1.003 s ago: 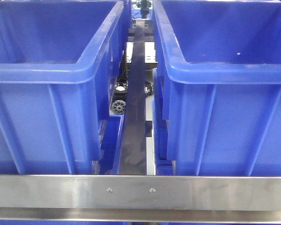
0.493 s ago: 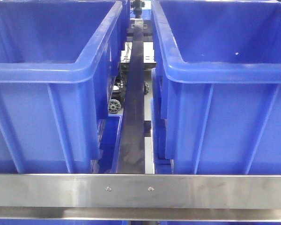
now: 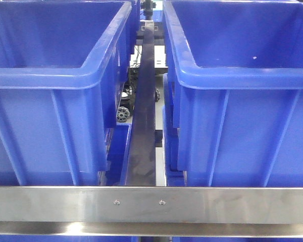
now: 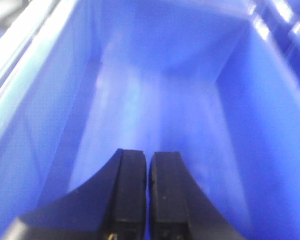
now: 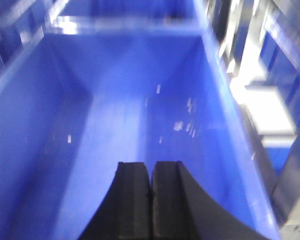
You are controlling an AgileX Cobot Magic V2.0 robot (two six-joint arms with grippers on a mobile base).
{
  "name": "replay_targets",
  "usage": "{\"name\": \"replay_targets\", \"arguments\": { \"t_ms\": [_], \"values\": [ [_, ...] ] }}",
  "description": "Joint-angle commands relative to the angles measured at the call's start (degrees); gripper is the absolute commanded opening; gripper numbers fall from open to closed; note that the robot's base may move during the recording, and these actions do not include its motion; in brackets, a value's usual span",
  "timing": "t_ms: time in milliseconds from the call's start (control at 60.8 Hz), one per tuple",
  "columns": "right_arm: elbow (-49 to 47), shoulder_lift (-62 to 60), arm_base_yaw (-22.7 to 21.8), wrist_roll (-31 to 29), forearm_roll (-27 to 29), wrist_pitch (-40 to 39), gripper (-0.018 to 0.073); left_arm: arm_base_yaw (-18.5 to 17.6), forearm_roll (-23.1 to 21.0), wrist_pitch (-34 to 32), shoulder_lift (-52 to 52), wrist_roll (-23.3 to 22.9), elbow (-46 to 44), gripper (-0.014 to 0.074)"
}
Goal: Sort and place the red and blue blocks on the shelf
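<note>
No red or blue block shows in any view. The shelf's steel front rail (image 3: 151, 204), with two screws, crosses the bottom of the front view. My left gripper (image 4: 148, 156) is shut with nothing between its black fingers; it hangs over the inside of a large blue bin (image 4: 155, 90). My right gripper (image 5: 152, 166) is shut too, empty, above the floor of another large blue bin (image 5: 135, 100). Neither gripper appears in the front view.
Two big blue bins stand side by side on the shelf, the left bin (image 3: 55, 75) and the right bin (image 3: 242, 75). A dark strip (image 3: 144, 126) runs back between them. A steel frame (image 5: 290, 210) shows at the right edge of the right wrist view.
The front view has shifted slightly: the bins and the strip between them sit a little differently than one second ago. Since half a second ago almost nothing has moved.
</note>
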Motion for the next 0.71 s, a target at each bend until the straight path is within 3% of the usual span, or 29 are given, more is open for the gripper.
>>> {"name": "replay_targets", "arguments": {
  "t_ms": [0, 691],
  "values": [
    [-0.39, -0.13, 0.23, -0.29, -0.98, -5.01, 0.005, 0.11, -0.63, -5.93, -0.21, -0.48, -1.57, 0.0144],
    [0.57, -0.13, 0.23, -0.29, -0.44, -5.82, 0.005, 0.11, -0.3, -5.55, -0.21, -0.48, -1.57, 0.0144]
  ]
}}
